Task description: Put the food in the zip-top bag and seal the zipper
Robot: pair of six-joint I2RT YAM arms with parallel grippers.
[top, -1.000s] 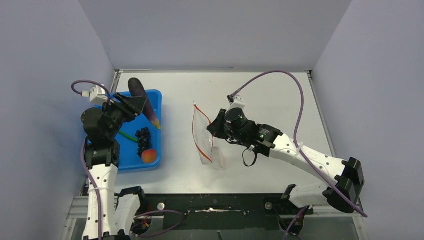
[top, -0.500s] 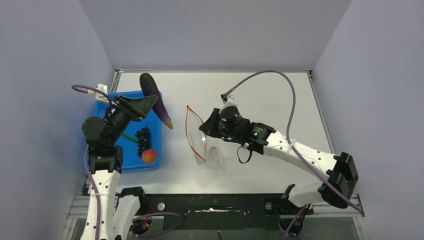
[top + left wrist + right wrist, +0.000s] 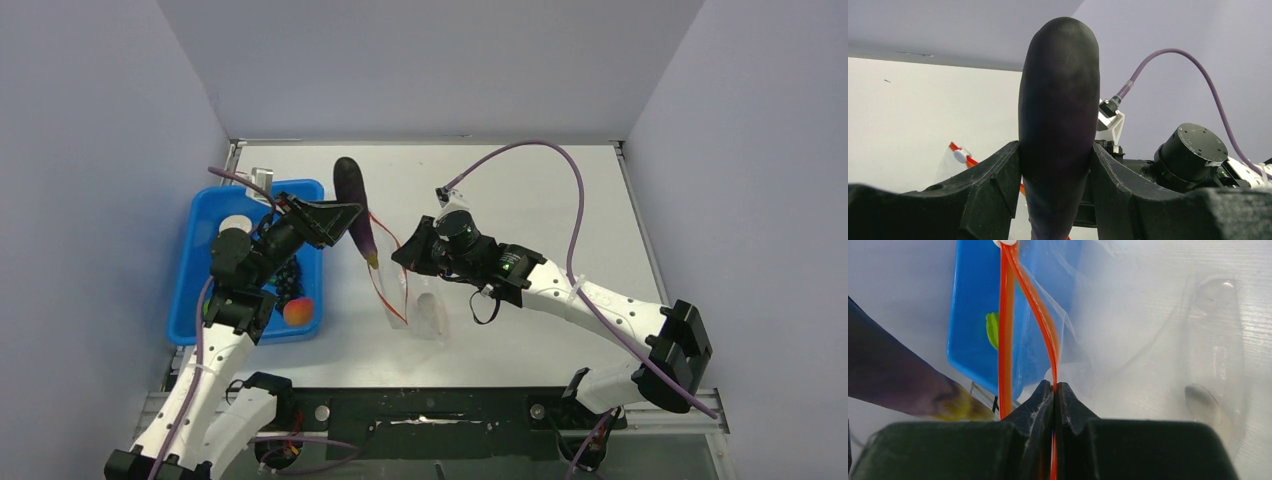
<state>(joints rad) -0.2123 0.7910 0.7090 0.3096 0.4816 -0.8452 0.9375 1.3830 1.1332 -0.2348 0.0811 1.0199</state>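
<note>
Left claw (image 3: pixel 1057 150) clamps purple eggplant (image 3: pixel 1058 85) just left of zip-top bag (image 3: pixel 1133 335); right claw (image 3: pixel 1054 389) pinches its red zipper (image 3: pixel 1007 320).

even soft light, blurred wrist foregrounds

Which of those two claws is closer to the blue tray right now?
Left. The left gripper holds a purple eggplant just beyond the blue tray's right rim; the right gripper is farther right, pinching the bag's red zipper.
</note>
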